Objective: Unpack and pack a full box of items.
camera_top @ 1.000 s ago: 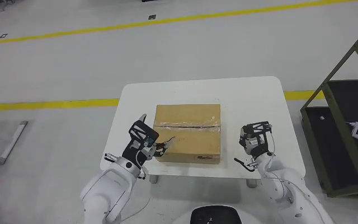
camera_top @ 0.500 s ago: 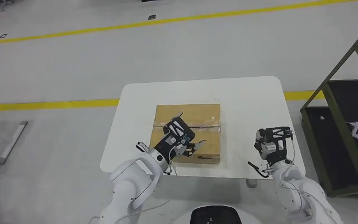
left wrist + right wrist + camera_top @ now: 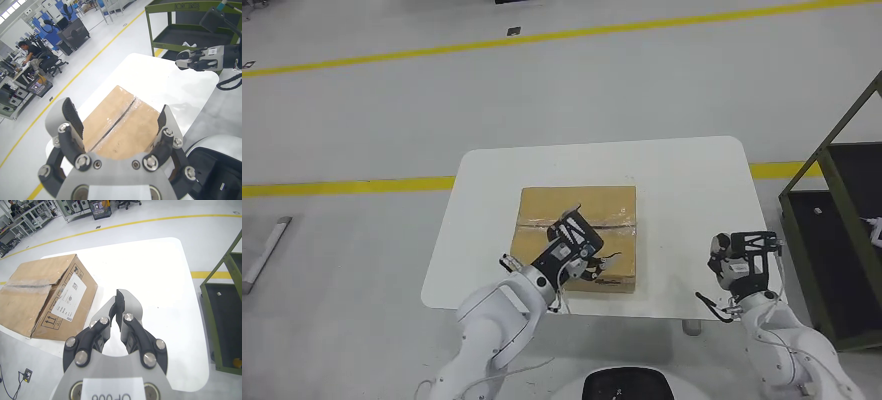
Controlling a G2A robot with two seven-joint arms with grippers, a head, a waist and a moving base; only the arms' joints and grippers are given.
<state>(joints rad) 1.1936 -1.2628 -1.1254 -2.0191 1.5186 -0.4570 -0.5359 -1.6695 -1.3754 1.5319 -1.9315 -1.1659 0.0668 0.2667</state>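
Opening the box point(image 3: 582, 205) looks to be the step in hand. It sits shut in the middle of the bench point(image 3: 692, 180), with clear tape point(image 3: 121, 121) over the seam between its top flaps. The left pincer point(image 3: 116, 111) hangs over the box's near end, jaws wide apart and empty. The right pincer point(image 3: 118, 302) is by the bench's right edge, apart from the box, jaws pressed together on nothing. Next, I judge, the tape must be split and a flap lifted, with the box kept from sliding.
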